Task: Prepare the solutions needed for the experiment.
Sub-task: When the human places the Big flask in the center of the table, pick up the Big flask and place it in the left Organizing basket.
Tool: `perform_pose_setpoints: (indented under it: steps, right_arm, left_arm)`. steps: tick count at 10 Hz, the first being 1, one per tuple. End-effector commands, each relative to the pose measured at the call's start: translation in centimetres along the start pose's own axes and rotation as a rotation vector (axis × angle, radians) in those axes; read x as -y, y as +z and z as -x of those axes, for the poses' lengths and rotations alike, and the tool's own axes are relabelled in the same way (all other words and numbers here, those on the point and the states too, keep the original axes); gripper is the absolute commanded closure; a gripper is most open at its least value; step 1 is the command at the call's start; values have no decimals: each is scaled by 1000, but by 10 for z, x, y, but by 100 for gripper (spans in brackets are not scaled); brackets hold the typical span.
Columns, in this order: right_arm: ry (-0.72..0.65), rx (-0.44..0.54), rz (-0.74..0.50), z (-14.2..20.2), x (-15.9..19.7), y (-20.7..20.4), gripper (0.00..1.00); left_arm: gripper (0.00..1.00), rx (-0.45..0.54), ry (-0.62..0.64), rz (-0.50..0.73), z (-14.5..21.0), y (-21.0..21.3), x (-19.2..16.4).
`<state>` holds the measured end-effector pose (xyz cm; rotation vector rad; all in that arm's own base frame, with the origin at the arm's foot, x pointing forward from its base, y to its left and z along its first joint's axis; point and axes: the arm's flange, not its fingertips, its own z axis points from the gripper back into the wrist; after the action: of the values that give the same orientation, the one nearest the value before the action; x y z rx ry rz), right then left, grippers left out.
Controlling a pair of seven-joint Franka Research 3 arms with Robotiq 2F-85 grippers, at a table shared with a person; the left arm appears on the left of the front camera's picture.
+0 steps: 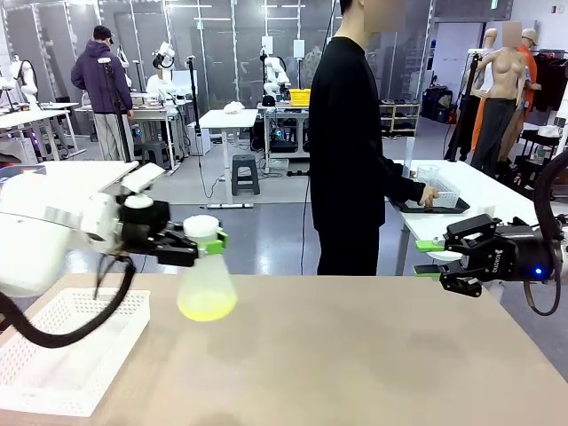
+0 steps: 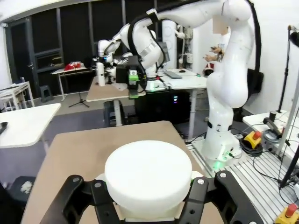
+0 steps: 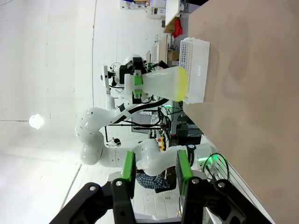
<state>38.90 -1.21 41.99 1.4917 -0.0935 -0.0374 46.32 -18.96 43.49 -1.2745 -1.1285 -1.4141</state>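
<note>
**Holding the flask aloft, right arm standing by**

Gripping a translucent conical flask [image 1: 207, 288] by its neck, just under the white cap [image 1: 201, 226], the left pincer [image 1: 206, 241] carries it upright above the worktop [image 1: 355, 355], clear of the surface. The neck is the narrowest part, so the green pads can clench on it while the wide base hangs free below. Held level this way, the solution [image 1: 207, 308] sits as a shallow bright yellow layer across the flask bottom, well below the neck; spill risk looks low as long as the flask is not tipped.

In the left wrist view the round white cap [image 2: 148, 179] sits between the two black fingers, which press in on either side.

The right pincer [image 1: 433, 259] hovers at the right edge of the worktop, well apart from the flask, jaws parted and grasping nothing. Its fingers point toward the flask, so it is probably staged for a handover or to work the cap; that is a judgement only. The right wrist view shows the green pads [image 3: 127, 166] with a gap between them and the flask [image 3: 163, 83] far ahead.

A white perforated basket [image 1: 62, 355] lies on the worktop at the left, beneath the left arm, likely the store for labware.

A person [image 1: 351, 142] stands beyond the far edge, one hand at a tray [image 1: 435, 206] on a neighbouring table.
</note>
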Motion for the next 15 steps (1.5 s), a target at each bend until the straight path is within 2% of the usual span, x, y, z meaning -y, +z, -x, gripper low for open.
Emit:
perform_pose_setpoints:
  steps: [1, 5, 8, 12, 15]
  right_arm:
    - [16, -2, -5, 0, 0, 0, 54]
    - [16, -2, -5, 0, 0, 0, 54]
    - [16, -2, -5, 0, 0, 0, 54]
    - [16, -2, -5, 0, 0, 0, 54]
    - [16, -2, -5, 0, 0, 0, 54]
  left_arm:
    - [100, 25, -26, -58, -13, 51, 10]
    - [100, 44, -67, -344, -16, 186, 38]
    - [100, 71, -18, -431, 9, 248, 64]
    - [100, 73, 27, -477, 44, 283, 73]
    - [100, 50, 27, -440, 79, 294, 69]
